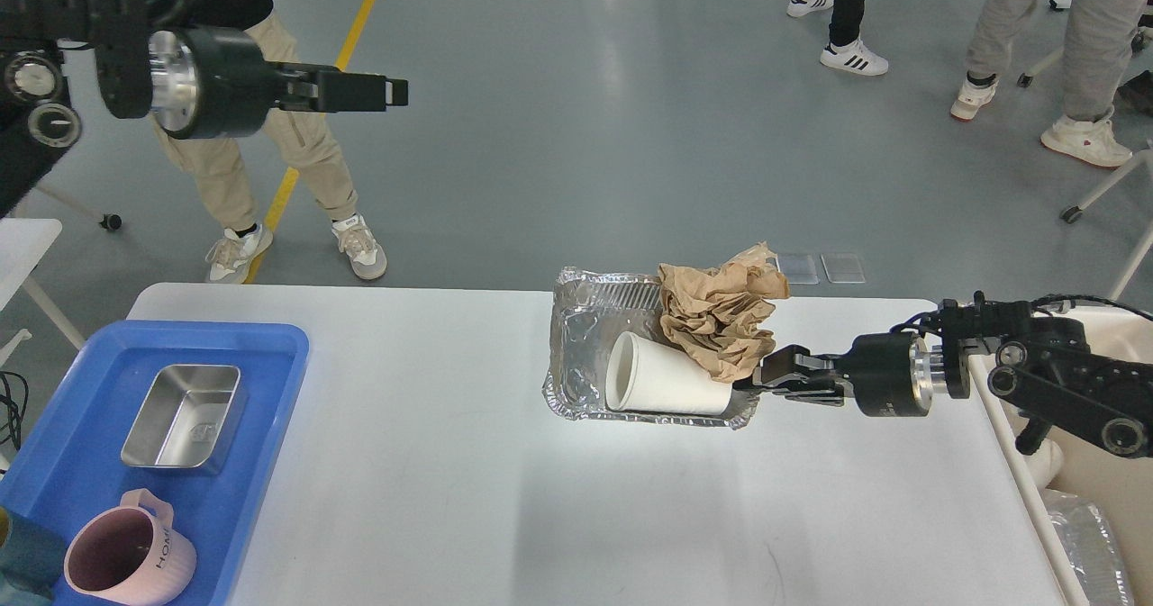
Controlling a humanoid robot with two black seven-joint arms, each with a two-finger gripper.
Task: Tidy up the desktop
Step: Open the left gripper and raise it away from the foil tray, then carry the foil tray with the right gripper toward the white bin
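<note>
The white desktop (450,462) spans the view. A crinkled foil tray (576,318) is held in the air above it, right of centre, by my right gripper. In the tray a white paper cup (667,385) lies on its side and a ball of crumpled brown paper (716,313) rests against its far right corner. My right gripper (755,381) comes in from the right and is closed on the tray's near right edge, by the cup's base. My left gripper (396,93) is high at the upper left, far from the table, pointing right and holding nothing; its fingers are seen edge-on.
A blue plastic tray (270,354) at the desktop's left end holds a steel container (185,417) and a pink mug (126,561). A beige bin (1112,475) stands off the right edge. People stand on the floor beyond the table.
</note>
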